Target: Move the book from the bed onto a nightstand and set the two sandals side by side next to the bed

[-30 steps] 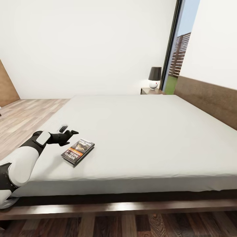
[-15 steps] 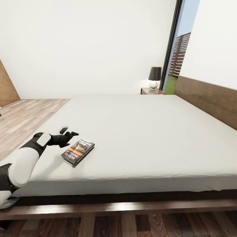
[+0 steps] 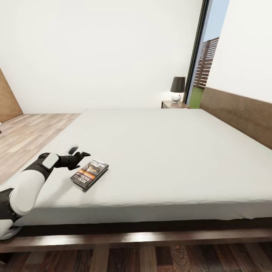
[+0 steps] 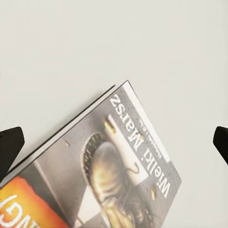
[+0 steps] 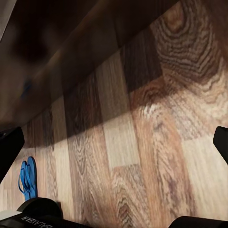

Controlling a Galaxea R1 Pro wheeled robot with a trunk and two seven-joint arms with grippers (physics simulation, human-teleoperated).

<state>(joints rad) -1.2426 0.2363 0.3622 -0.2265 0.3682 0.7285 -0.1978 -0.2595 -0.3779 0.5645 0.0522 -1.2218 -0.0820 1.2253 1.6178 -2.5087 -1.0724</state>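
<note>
Just ahead of my left claw [image 4: 114, 142], between its wide-apart fingertips, the book [image 4: 114, 175] cover read "Wielki Marsz" in white. Orange band beside it showed partial letters, "NG" at most. Smaller subtitle line was unreadable.

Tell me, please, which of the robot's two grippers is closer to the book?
The left gripper, open over the bed just beside the book. The right gripper, also open, points at the wood floor near a blue sandal.
</note>
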